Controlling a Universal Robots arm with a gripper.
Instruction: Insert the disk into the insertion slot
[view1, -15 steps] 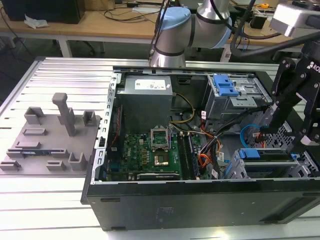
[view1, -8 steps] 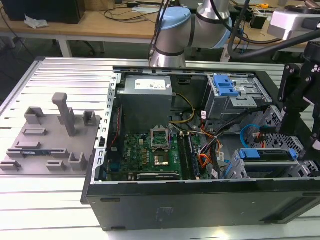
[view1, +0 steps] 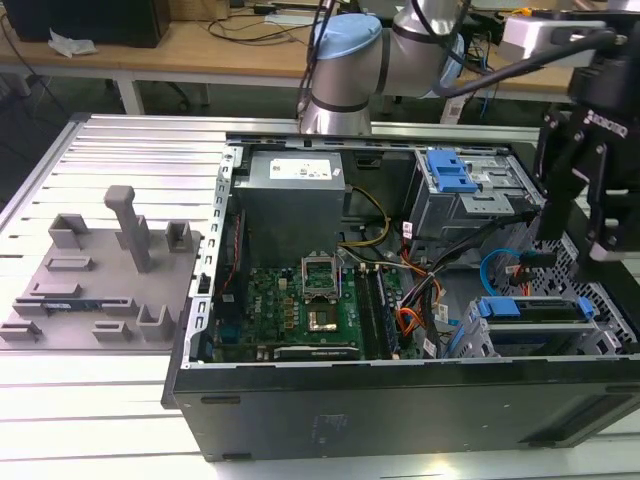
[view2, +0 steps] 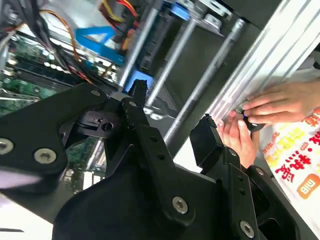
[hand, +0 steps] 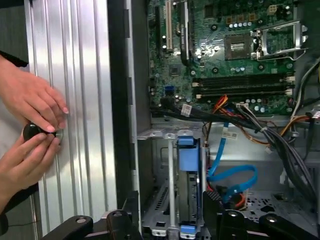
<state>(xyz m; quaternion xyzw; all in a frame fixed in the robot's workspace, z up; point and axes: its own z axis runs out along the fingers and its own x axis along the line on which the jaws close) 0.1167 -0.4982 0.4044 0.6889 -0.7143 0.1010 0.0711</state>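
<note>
Holding the gripper (hand: 170, 210), jaws spread and empty, over the disk (hand: 190, 160), apparently seated in the insertion slot (hand: 155, 200); needs squaring before any press.

The disk (view1: 530, 309) sits in the insertion slot (view1: 466, 343), at the exterior view's right.

Colours inside the black case (view1: 400, 405)
Bright blue carrier frames the disk (hand: 189, 165); green motherboard (hand: 225, 45); grey perforated insertion slot (hand: 160, 200); ribbed silver tabletop (hand: 70, 100); black pincer (view2: 172, 120); light blue cable (hand: 235, 175).
</note>
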